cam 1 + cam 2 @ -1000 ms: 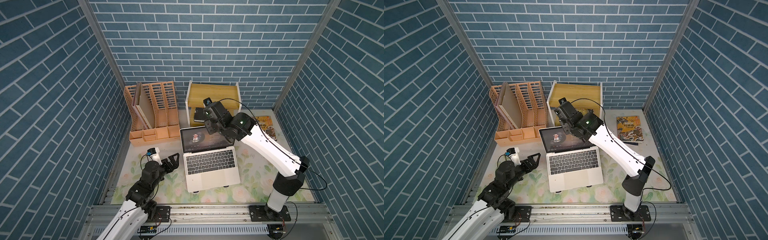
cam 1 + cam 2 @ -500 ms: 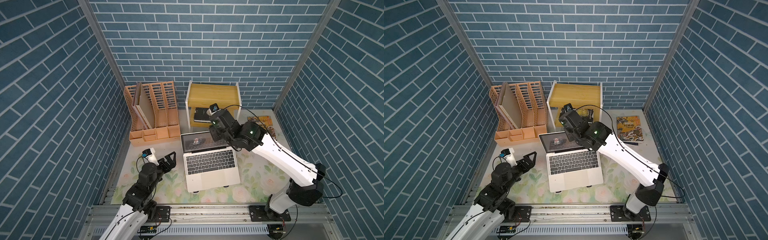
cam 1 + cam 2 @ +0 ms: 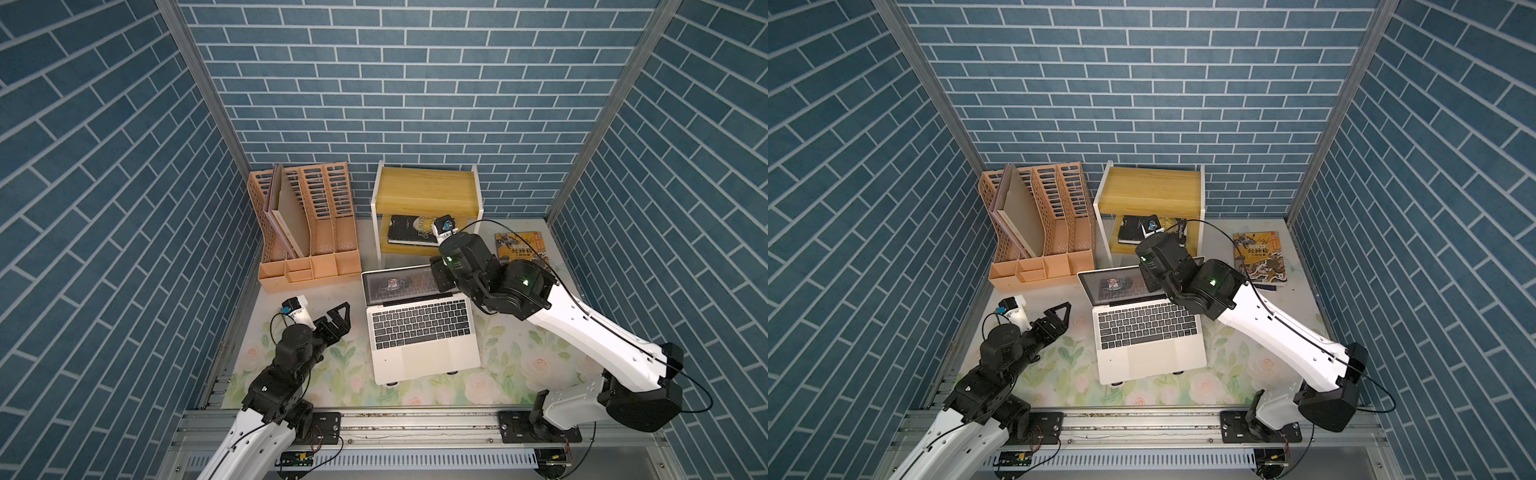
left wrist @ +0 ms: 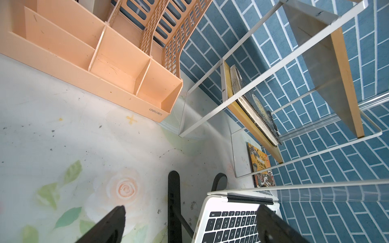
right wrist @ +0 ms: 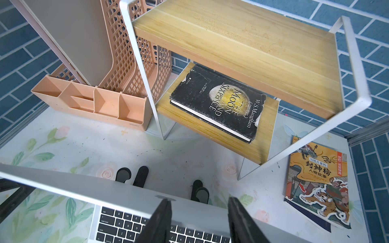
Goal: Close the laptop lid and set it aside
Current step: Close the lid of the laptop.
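Your laptop (image 3: 419, 324) sits mid-table on the black stand (image 4: 174, 202), its lid (image 3: 405, 286) tipped partway forward over the keys but not yet shut. The right gripper (image 5: 200, 223) is at the lid's top edge, its fingers a little apart, both at the outer face; whether they press it you cannot tell. The left gripper (image 3: 338, 318) hangs wide open and empty beside the laptop. Closing and setting aside both remain.
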Action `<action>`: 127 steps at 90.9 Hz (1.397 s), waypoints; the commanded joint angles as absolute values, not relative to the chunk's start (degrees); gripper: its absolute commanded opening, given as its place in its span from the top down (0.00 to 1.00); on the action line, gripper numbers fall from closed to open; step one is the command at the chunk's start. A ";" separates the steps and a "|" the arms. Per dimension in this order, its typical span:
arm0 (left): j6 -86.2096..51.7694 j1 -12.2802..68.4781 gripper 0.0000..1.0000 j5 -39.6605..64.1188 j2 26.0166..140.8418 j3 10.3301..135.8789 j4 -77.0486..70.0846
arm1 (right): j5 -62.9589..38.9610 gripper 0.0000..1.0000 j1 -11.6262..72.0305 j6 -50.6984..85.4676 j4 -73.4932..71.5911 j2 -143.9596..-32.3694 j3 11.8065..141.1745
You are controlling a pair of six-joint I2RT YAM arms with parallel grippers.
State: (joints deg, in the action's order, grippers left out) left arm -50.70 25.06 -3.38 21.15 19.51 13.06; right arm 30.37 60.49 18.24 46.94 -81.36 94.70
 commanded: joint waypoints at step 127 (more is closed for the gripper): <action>-53.53 25.40 0.00 -2.23 20.96 23.71 10.98 | 19.29 0.52 68.92 31.39 50.21 -69.38 71.17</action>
State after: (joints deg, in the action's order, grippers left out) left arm -54.26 25.06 -4.75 18.50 23.59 14.55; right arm 21.78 68.29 28.67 51.53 -72.14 76.05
